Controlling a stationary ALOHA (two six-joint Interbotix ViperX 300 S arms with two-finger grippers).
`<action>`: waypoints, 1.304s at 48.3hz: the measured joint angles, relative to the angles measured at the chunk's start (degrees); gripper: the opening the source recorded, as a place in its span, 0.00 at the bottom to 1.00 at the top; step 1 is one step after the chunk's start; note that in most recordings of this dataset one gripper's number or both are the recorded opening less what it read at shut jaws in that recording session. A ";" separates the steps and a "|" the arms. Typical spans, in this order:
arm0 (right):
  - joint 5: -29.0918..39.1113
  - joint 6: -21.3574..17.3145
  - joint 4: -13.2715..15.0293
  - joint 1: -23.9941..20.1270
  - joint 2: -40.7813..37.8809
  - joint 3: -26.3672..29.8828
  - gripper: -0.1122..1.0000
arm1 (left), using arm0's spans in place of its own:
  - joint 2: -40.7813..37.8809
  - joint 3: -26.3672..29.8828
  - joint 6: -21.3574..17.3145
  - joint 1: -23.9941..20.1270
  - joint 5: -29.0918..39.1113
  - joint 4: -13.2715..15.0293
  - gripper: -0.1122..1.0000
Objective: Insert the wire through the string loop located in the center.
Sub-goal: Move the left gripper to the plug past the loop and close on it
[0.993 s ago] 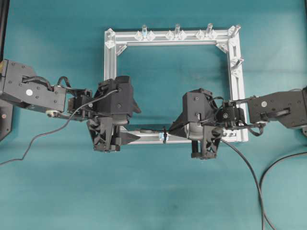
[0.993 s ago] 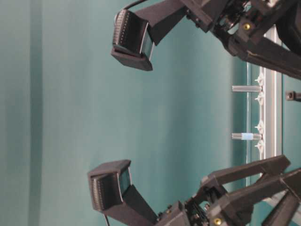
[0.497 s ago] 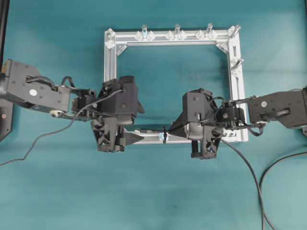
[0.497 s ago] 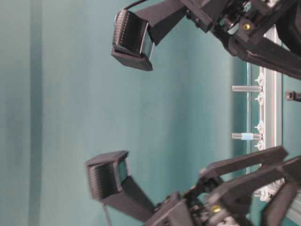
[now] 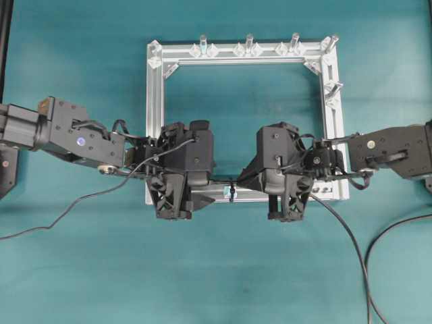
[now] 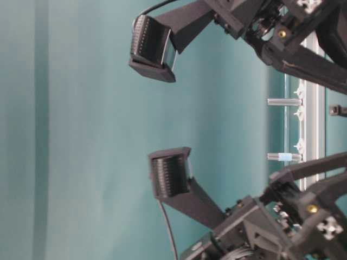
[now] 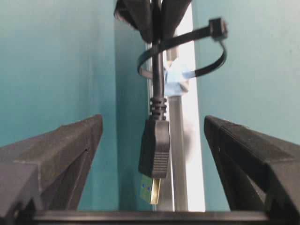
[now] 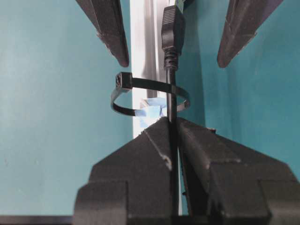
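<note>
The wire [image 8: 171, 89] is a thin black cable. It passes through the string loop [image 8: 140, 83], a black ring on the silver bar with a pale blue bit [image 8: 152, 110]. My right gripper [image 8: 171, 123] is shut on the wire just before the loop. The wire's black plug [image 7: 154, 145] with its gold tip sticks out on the far side. My left gripper [image 7: 153, 123] is open, with one finger on each side of the plug and neither touching it. From overhead, the loop [image 5: 231, 191] sits between the left gripper [image 5: 202, 196] and the right gripper [image 5: 246, 183].
The square aluminium frame [image 5: 155, 101] lies on the teal table, with upright silver pegs [image 5: 248, 42] on its far bar and right bar. Loose black cables trail over the table at the right [image 5: 351, 243] and at the left [image 5: 61, 209].
My left arm has moved right along the near bar towards the loop, and its open jaws now flank the plug. The right gripper has held still with the wire.
</note>
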State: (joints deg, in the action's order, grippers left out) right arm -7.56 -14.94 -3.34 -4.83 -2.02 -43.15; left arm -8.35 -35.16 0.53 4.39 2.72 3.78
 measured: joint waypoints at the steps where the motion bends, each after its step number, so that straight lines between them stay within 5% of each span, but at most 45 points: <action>1: 0.00 -0.09 0.00 0.00 0.00 0.00 0.17 | -0.09 0.09 0.00 0.00 0.00 -0.09 0.91; 14: 0.09 -0.09 0.00 0.09 0.00 0.00 0.17 | -0.09 0.00 0.00 0.00 -0.35 -0.26 0.84; 28: 0.00 -0.09 -0.09 0.09 0.00 0.00 0.18 | -0.09 -0.09 -0.09 0.00 -1.58 -0.35 0.20; 63: 0.00 0.26 0.00 0.18 0.09 0.00 0.17 | -0.09 -0.26 -0.09 0.09 -1.93 -0.44 0.20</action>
State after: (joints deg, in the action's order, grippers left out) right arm -7.56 -14.68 -3.34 -4.66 -1.93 -43.15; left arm -8.44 -35.42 0.44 4.48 0.79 3.34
